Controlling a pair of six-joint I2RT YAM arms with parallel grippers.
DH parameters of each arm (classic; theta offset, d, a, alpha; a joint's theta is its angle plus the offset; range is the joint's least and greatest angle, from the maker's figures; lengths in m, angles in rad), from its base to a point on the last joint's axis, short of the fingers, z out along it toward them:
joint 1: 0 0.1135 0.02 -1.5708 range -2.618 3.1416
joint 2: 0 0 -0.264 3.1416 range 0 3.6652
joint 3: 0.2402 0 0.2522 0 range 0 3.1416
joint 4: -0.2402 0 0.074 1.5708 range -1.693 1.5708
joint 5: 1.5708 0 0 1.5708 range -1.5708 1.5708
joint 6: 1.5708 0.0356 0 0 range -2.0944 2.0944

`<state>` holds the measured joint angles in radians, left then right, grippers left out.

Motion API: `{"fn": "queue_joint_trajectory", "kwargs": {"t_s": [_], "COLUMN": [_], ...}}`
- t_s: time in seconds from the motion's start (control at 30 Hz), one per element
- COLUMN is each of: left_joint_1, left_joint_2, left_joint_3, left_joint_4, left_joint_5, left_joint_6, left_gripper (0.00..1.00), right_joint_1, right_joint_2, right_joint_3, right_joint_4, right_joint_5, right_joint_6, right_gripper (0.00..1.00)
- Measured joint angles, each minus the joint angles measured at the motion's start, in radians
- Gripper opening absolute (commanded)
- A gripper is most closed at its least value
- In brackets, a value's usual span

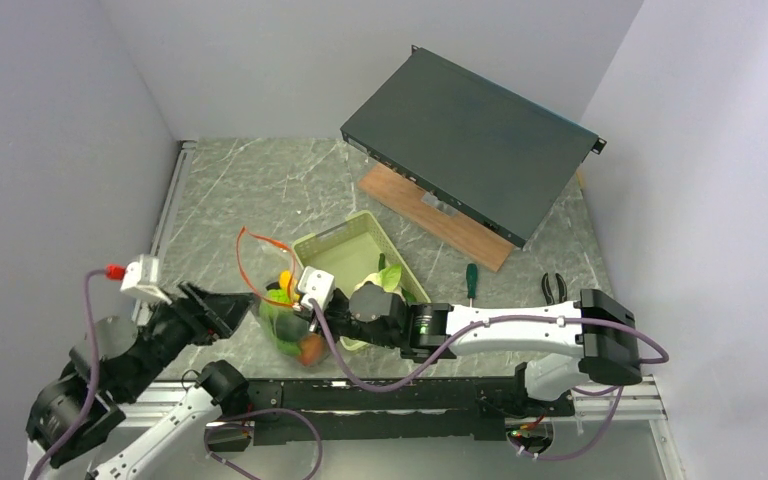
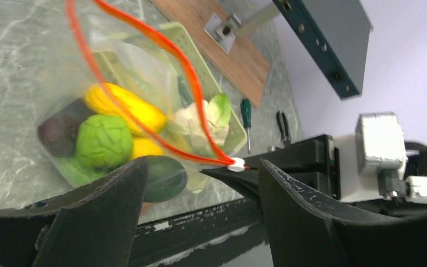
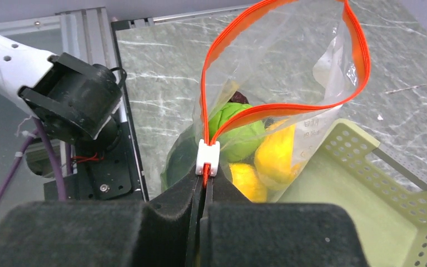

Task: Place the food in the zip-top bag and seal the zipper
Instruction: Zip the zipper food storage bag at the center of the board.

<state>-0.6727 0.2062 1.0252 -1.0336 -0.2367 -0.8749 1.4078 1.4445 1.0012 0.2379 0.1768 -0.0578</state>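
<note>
The zip-top bag [image 1: 290,322] stands on the marble table between my two grippers, its mouth gaping. The zipper [image 3: 289,111] forms an open red-orange loop. My right gripper [image 3: 205,179] is shut on the zipper's end just below the white slider [image 3: 207,157]. My left gripper [image 2: 203,163] is open and holds nothing; the slider [image 2: 236,164] is still ahead of its fingertips. Inside the bag lie a green cabbage [image 2: 104,142], yellow corn [image 2: 125,108], a purple eggplant [image 2: 58,133], a dark cucumber [image 2: 164,178] and an orange peach [image 1: 311,349]. A cauliflower [image 1: 385,280] shows at the basket's near end, behind the bag.
A pale green slatted basket [image 1: 345,250] stands right behind the bag. Farther back a black rack unit [image 1: 470,140] rests tilted on a wooden board [image 1: 430,215]. A green screwdriver [image 1: 470,283] and pliers [image 1: 553,287] lie at the right. Walls close in on both sides.
</note>
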Motion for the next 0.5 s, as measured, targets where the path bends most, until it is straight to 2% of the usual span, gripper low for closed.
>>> {"fn": "queue_joint_trajectory", "kwargs": {"t_s": [0.1,0.17,0.3,0.37,0.5], "left_joint_1": [0.000,0.000,0.000,0.000,0.000], "left_joint_2": [0.111,0.180,0.278,0.282,0.258], "left_joint_3": [0.047,0.054,0.013,-0.027,-0.101], "left_joint_4": [0.023,0.034,0.048,0.050,0.047], "left_joint_5": [0.101,0.156,0.251,0.283,0.326], "left_joint_6": [0.051,0.019,-0.183,-0.291,-0.499], "left_gripper": [0.74,0.71,0.66,0.62,0.61], "right_joint_1": [-0.013,-0.013,-0.010,-0.010,-0.004], "right_joint_2": [-0.003,-0.003,-0.003,-0.001,0.018], "right_joint_3": [0.000,0.000,0.004,0.010,0.033], "right_joint_4": [-0.006,-0.017,-0.029,-0.036,-0.069], "right_joint_5": [-0.040,-0.055,-0.052,-0.045,-0.014], "right_joint_6": [0.010,0.010,0.008,0.005,-0.012], "right_gripper": [0.00,0.00,0.00,0.00,0.00]}}
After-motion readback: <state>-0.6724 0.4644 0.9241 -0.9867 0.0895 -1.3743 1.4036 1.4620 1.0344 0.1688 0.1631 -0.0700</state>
